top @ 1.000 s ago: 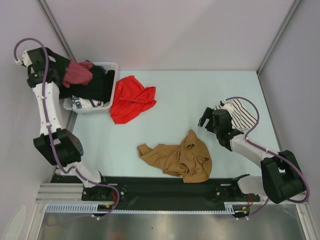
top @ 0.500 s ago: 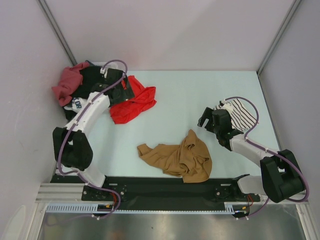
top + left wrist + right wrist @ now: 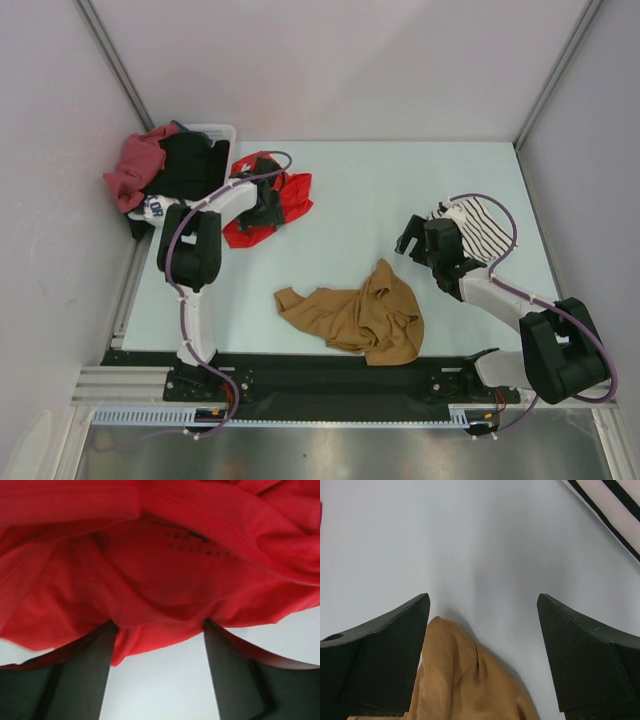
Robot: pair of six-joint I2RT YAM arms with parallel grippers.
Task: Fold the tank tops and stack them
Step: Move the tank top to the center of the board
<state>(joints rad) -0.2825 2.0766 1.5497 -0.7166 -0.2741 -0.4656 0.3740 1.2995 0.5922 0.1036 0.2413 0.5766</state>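
The tan-brown tank top [image 3: 360,315] lies crumpled near the front middle of the table; its edge shows in the right wrist view [image 3: 465,680]. The striped white tank top [image 3: 492,225] lies bunched at the right, partly under my right arm; a corner shows in the right wrist view [image 3: 615,510]. My right gripper [image 3: 408,238] [image 3: 482,600] is open and empty, between the two tops and above the tan one's edge. My left gripper [image 3: 265,205] [image 3: 159,625] is open, low over the near edge of a red garment [image 3: 295,190] [image 3: 175,555].
A white laundry basket [image 3: 215,130] at the far left corner holds pink [image 3: 135,165] and black [image 3: 185,165] clothes that spill over it. Walls close the table on the left, back and right.
My left arm has swung from the laundry basket at the far left over to the red garment and come down on it. My right arm has not moved.
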